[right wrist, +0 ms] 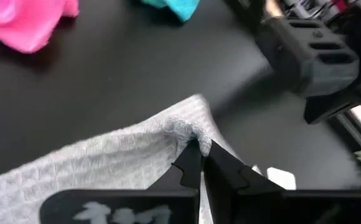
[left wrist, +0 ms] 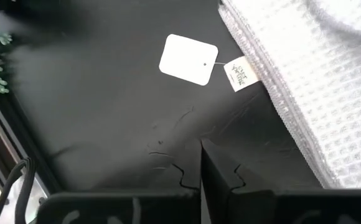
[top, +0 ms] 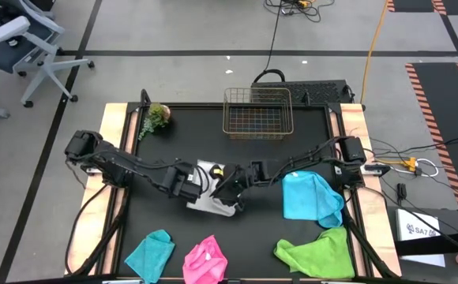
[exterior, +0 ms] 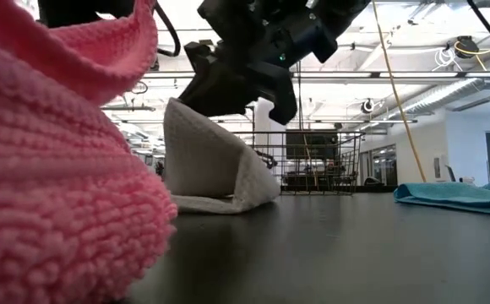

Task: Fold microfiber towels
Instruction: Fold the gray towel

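Observation:
The white towel point(top: 212, 199) lies in the middle of the black table, one part raised into a tent shape point(exterior: 215, 160). My right gripper point(right wrist: 199, 152) is shut on it, reaching in from the table's right point(top: 229, 186). My left gripper point(left wrist: 200, 168) is shut and holds nothing. It hovers over bare table just left of the white towel point(left wrist: 311, 81), near the towel's paper tag point(left wrist: 188, 59). The sky blue towel point(top: 312, 197) lies at the right. The lime green point(top: 320, 252), hot pink point(top: 205, 264) and teal point(top: 150, 254) towels lie crumpled along the near edge. My right gripper pinches a bunched corner of the white towel point(right wrist: 183, 132) between its two fingertips. The fingers slant down from the table's right side. The pinched part is lifted off the table, and the towel slopes down from it to its lower layer point(exterior: 228, 203), which lies flat.
A wire basket point(top: 257, 112) stands at the far middle of the table and a small green plant point(top: 156, 118) at the far left. In the low view the hot pink towel point(exterior: 51, 169) fills the near left. Bare table shows between the white towel and the near towels.

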Tool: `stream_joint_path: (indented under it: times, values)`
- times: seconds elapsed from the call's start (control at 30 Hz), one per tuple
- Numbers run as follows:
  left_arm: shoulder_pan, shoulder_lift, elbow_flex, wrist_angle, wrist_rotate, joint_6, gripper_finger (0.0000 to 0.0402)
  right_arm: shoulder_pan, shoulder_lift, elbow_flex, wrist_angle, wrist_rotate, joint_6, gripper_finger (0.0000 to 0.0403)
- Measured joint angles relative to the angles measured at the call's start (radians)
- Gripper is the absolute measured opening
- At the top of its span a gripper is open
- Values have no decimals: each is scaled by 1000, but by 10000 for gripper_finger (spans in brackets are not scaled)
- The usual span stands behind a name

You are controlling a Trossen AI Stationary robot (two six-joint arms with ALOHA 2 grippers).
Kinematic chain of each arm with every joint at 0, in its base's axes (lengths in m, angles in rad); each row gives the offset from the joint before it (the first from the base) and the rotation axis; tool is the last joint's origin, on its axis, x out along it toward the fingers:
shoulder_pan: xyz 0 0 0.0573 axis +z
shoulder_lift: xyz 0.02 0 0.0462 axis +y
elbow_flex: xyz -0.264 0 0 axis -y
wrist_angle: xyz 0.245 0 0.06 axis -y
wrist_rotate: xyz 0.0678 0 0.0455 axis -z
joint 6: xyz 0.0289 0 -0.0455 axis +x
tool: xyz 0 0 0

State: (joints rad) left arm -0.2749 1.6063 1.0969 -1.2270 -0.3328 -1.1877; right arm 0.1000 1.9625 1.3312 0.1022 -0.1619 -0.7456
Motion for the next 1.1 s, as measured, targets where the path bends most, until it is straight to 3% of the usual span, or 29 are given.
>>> stream_joint_path:
  times: [0.2,0.43,0.67,0.77,0.9,1.0,1.1]
  values:
    - [7,-59,-2,-4,-21,0,18,-1,0,0,8,3,23,24]
    - [7,-106,-1,-2,-58,0,4,0,0,0,31,10,24,91]
    - [7,-99,-1,7,-59,-12,19,4,-43,1,11,220,81,141]
    - [7,-100,-1,6,-59,-19,10,-3,-74,2,-170,235,231,127]
    - [7,-100,-1,11,-61,-19,4,-7,-70,-19,-379,161,360,74]
    - [7,-99,-2,32,-72,-20,12,-7,-69,-60,-349,129,367,20]
    - [7,-99,-2,76,-87,-4,9,-6,-69,-103,-281,108,389,8]
